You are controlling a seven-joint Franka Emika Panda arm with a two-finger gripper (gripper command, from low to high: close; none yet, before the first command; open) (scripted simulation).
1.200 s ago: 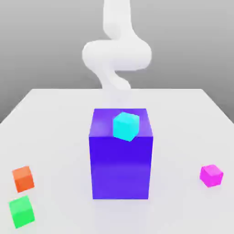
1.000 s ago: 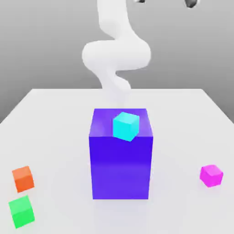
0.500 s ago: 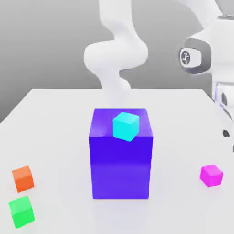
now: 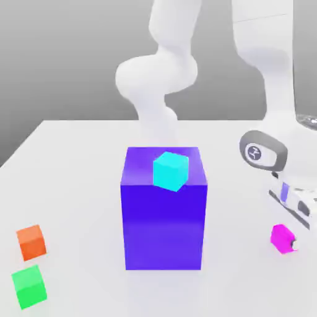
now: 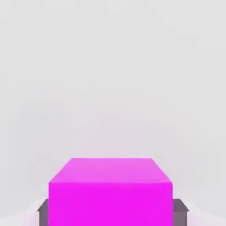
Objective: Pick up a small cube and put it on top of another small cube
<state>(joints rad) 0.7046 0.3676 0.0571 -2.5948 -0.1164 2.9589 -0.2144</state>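
Lower now, the arm (image 4: 278,93) has reached the pink cube (image 4: 283,239), toward the bench (image 4: 80,198) edge at the exterior view's right. My jaws pinch that cube by opposite faces; I'd lift straight up, gently, before travelling sideways.

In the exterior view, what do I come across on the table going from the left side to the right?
Green cube, orange cube, big blue-purple block, magenta cube.
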